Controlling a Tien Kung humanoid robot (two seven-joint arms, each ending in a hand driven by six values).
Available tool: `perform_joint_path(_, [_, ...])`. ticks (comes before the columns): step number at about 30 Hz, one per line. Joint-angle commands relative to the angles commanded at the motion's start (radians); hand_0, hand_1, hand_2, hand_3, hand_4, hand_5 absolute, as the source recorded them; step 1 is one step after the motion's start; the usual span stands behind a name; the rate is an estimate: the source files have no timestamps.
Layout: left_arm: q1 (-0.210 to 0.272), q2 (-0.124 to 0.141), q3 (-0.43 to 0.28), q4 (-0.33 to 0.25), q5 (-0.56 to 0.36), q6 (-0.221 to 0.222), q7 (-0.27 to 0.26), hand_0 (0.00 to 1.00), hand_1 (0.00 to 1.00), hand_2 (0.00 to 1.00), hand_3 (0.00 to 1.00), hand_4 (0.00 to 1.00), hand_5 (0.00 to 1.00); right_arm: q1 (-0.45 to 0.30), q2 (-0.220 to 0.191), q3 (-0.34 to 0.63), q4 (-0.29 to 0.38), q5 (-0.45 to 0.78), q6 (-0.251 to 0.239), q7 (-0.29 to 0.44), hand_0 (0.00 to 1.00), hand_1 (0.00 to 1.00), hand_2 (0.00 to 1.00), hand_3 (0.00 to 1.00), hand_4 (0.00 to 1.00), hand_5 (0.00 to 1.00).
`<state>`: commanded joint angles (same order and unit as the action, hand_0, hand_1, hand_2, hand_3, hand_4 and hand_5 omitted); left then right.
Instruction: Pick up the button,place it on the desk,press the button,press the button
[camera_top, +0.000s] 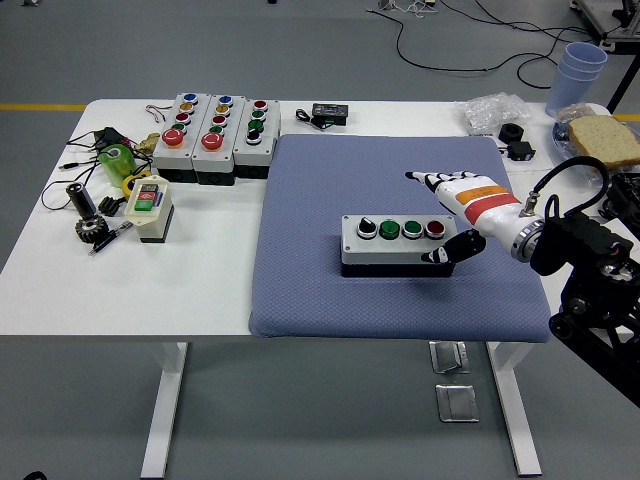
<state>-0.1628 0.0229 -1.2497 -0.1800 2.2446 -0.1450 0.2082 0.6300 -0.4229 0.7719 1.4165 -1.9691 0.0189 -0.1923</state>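
Button box (396, 243) flat on blue mat (300, 250); right robot hand (468, 215) touching its end.

Button box (396, 243): grey top, black base, lying flat on blue mat (300, 250), long axis 9-to-3 o'clock. Top row from 9 o'clock: black selector, two green buttons, one red.

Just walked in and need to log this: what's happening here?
The robot's right hand is at the right end of a button box lying on the blue mat. Its fingers are open above the box and its thumb is against the box's end. The box's four buttons show. More button boxes sit untouched at the table's far left.
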Motion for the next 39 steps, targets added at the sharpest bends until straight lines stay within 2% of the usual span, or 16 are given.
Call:
perform_joint_path(1, [0.0, 0.0, 0.0, 0.0, 0.0, 0.0, 0.0, 0.651, 0.642, 0.635, 0.546, 0.298, 0.849, -0.003, -0.003, 0.001, 0.009, 0.003, -0.011, -0.008, 0.843, 0.729, 0.868, 0.998, 0.96, 0.162])
perform_joint_path(4, [-0.002, 0.0, 0.002, 0.0, -0.001, -0.001, 0.0, 0.651, 0.642, 0.635, 0.546, 0.298, 0.849, -0.023, -0.023, 0.008, 0.053, 0.017, -0.108, -0.057, 0.843, 0.729, 0.868, 0.998, 0.96, 0.162])
perform_joint_path(5, [-0.002, 0.0, 0.002, 0.0, -0.001, -0.002, 0.0, 0.651, 0.643, 0.634, 0.545, 0.298, 0.849, -0.028, -0.026, 0.011, 0.059, 0.02, -0.132, -0.06, 0.316, 0.192, 0.395, 0.756, 0.842, 0.264])
perform_joint_path(8, [-0.003, 0.001, 0.003, 0.0, -0.003, -0.002, 0.002, 0.651, 0.643, 0.634, 0.545, 0.298, 0.849, -0.045, -0.039, 0.021, 0.073, 0.046, -0.178, -0.054, 0.316, 0.192, 0.395, 0.756, 0.842, 0.264])
perform_joint_path(10, [-0.003, 0.001, -0.002, 0.0, 0.002, -0.001, 0.003, 0.651, 0.643, 0.634, 0.545, 0.298, 0.849, -0.054, -0.048, 0.023, 0.079, 0.062, -0.15, -0.066, 0.316, 0.192, 0.395, 0.756, 0.842, 0.264])
perform_joint_path(11, [-0.003, 0.001, -0.002, 0.0, 0.002, -0.001, 0.003, 0.651, 0.643, 0.634, 0.545, 0.298, 0.849, -0.055, -0.05, 0.023, 0.079, 0.064, -0.144, -0.068, 0.147, 0.002, 0.21, 0.638, 0.827, 0.341])
perform_joint_path(16, [-0.004, 0.002, 0.0, 0.0, 0.002, -0.001, 0.002, 0.651, 0.643, 0.634, 0.545, 0.298, 0.849, -0.076, -0.063, 0.013, 0.08, 0.084, -0.074, -0.092, 0.147, 0.002, 0.21, 0.638, 0.827, 0.341])
perform_joint_path(17, [-0.004, 0.002, 0.0, 0.0, 0.001, -0.001, 0.002, 0.651, 0.643, 0.635, 0.547, 0.298, 0.848, -0.078, -0.063, 0.011, 0.08, 0.085, -0.067, -0.094, 0.136, 0.002, 0.197, 0.636, 0.838, 0.393])
perform_joint_path(19, [-0.004, 0.001, 0.0, 0.0, 0.001, -0.001, 0.002, 0.651, 0.643, 0.635, 0.547, 0.298, 0.848, -0.082, -0.064, 0.005, 0.078, 0.09, -0.059, -0.097, 0.136, 0.002, 0.197, 0.636, 0.838, 0.393])
perform_joint_path(28, [-0.004, 0.002, 0.003, 0.0, 0.0, -0.001, 0.002, 0.65, 0.643, 0.634, 0.546, 0.298, 0.849, -0.083, -0.055, -0.008, 0.05, 0.097, -0.069, -0.096, 0.142, 0.002, 0.2, 0.652, 0.848, 0.416])
perform_joint_path(29, [-0.005, 0.002, 0.003, 0.0, 0.0, -0.001, 0.002, 0.649, 0.643, 0.634, 0.546, 0.298, 0.848, -0.083, -0.054, -0.008, 0.047, 0.097, -0.071, -0.096, 0.145, 0.002, 0.202, 0.662, 0.852, 0.444])
perform_joint_path(39, [-0.008, 0.003, -0.002, 0.0, 0.005, -0.001, 0.002, 0.651, 0.643, 0.634, 0.546, 0.296, 0.845, -0.079, -0.043, -0.013, 0.013, 0.106, -0.076, -0.094, 0.143, 0.002, 0.203, 0.666, 0.852, 0.448])
